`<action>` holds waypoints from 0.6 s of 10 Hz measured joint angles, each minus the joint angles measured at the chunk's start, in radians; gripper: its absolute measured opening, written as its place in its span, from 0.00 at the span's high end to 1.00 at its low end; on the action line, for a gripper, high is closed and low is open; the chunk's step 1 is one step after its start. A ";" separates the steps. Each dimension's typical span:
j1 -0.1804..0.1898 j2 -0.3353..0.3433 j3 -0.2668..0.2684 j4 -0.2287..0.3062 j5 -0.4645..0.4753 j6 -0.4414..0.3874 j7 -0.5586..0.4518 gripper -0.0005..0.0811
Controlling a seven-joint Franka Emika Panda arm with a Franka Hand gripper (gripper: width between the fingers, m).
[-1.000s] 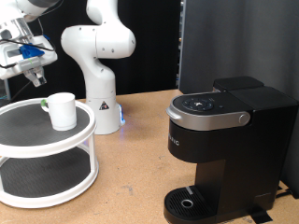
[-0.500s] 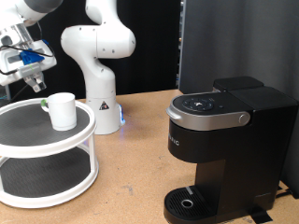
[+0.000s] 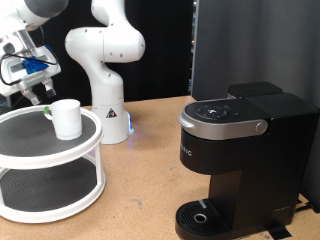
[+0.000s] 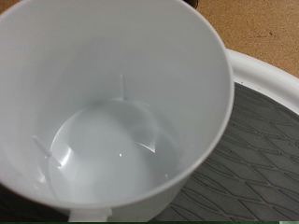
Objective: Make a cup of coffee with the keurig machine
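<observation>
The white cup [image 3: 66,118] stands upright on the top tier of a round white two-level stand [image 3: 30,150] at the exterior view's left. It is empty and fills the wrist view [image 4: 112,103], seen from above. My gripper [image 3: 36,92] hangs just above and to the left of the cup, apart from it. Its fingers do not show in the wrist view. The black keurig machine [image 3: 245,150] stands at the exterior view's right with its lid down and nothing on its round drip base [image 3: 205,217].
A small green patch shows on top of the cup's handle. The white robot base [image 3: 105,80] stands behind the stand. The stand's dark ribbed mat [image 4: 252,159] and white rim show under the cup. Bare wooden table [image 3: 140,190] lies between stand and machine.
My gripper has come down and slightly right towards the cup. The cup, stand and machine have not moved.
</observation>
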 joint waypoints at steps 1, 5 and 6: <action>0.000 0.002 0.000 0.000 0.000 0.000 0.000 0.39; 0.000 0.024 0.000 -0.004 -0.016 -0.035 -0.027 0.05; 0.000 0.026 0.000 -0.009 -0.016 -0.034 -0.029 0.01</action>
